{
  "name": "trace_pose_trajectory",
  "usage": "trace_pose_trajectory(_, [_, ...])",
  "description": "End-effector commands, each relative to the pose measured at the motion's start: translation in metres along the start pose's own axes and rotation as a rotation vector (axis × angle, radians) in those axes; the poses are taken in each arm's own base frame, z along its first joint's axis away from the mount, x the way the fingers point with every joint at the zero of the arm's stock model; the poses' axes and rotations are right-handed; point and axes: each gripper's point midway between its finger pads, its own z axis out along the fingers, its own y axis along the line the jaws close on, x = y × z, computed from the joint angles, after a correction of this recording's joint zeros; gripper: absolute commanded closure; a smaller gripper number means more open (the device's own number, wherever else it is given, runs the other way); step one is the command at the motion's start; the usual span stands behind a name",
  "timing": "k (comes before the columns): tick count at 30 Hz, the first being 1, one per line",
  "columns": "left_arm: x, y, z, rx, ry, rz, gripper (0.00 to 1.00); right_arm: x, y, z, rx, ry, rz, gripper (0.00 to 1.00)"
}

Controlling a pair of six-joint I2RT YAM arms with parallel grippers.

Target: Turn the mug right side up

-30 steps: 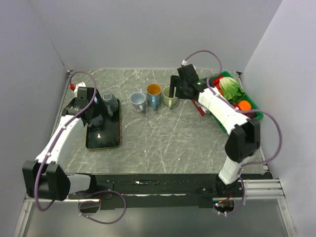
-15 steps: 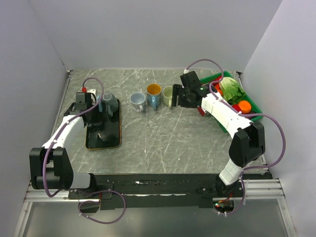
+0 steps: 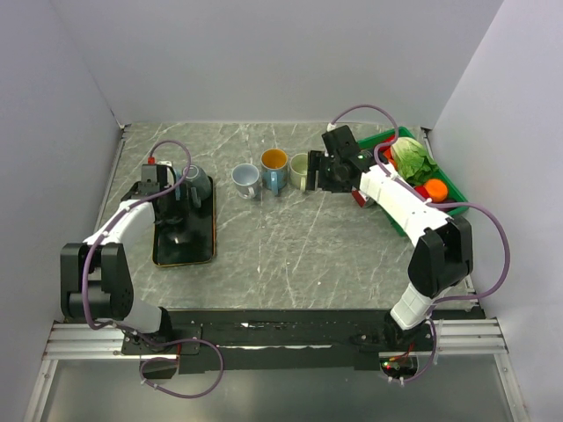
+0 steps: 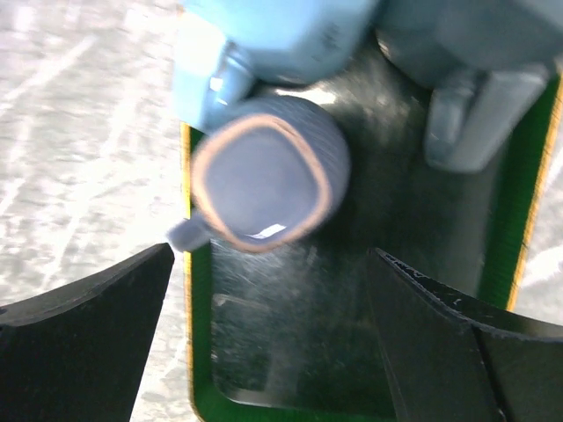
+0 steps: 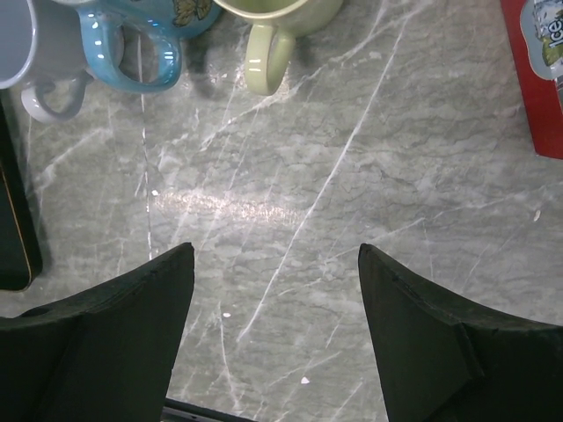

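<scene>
- two robot arms work over a grey marbled table [image 3: 290,242], seen from above and from each wrist.
- far left, a dark tray [image 3: 189,251] with a yellow-green rim lies flat on the table.
- on the tray's left side stands the dark mug [image 4: 268,180], upside down, its flat base ringed in orange facing up and its handle poking out over the tray's edge.
- the left gripper [image 4: 270,255] hangs above the tray just short of the mug, its jaws spread wide and holding nothing; neither finger touches the mug.
- at centre, three mugs stand upright in a close row: a pale grey mug [image 3: 245,180], a blue mug [image 3: 274,167] with an orange inside, and a pale green mug [image 3: 302,167].
- the right gripper [image 5: 277,255] hovers over bare table just beside the pale green mug, jaws apart and empty, the mug's handle turned toward it.
- right of that gripper lies a red box [image 5: 537,88], only partly in view.
- far right, a green basket [image 3: 450,178] holds a lettuce [image 3: 412,158] and an orange ball [image 3: 435,187].
</scene>
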Motion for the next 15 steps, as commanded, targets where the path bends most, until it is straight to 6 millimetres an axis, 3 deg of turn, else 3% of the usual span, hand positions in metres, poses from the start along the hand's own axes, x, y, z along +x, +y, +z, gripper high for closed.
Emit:
trace_pose_trajectory(1, [-0.021,0.019,-0.004,-0.098,-0.091,-0.014,0.04,-0.019,0.006,-0.014,-0.025,-0.047,0.000,0.19])
trace_pose_trajectory(7, [-0.021,0.013,0.006,-0.073,-0.084,-0.002,0.04,-0.021,0.007,-0.007,-0.026,-0.035,0.007,0.20])
trace_pose_trajectory(8, [-0.022,0.021,0.008,-0.079,-0.081,-0.017,0.04,-0.021,0.008,-0.007,-0.029,-0.034,0.006,0.20])
trace_pose_trajectory(15, [-0.016,0.006,0.018,-0.004,-0.039,-0.032,0.04,-0.023,0.007,-0.006,-0.029,-0.036,0.012,0.20])
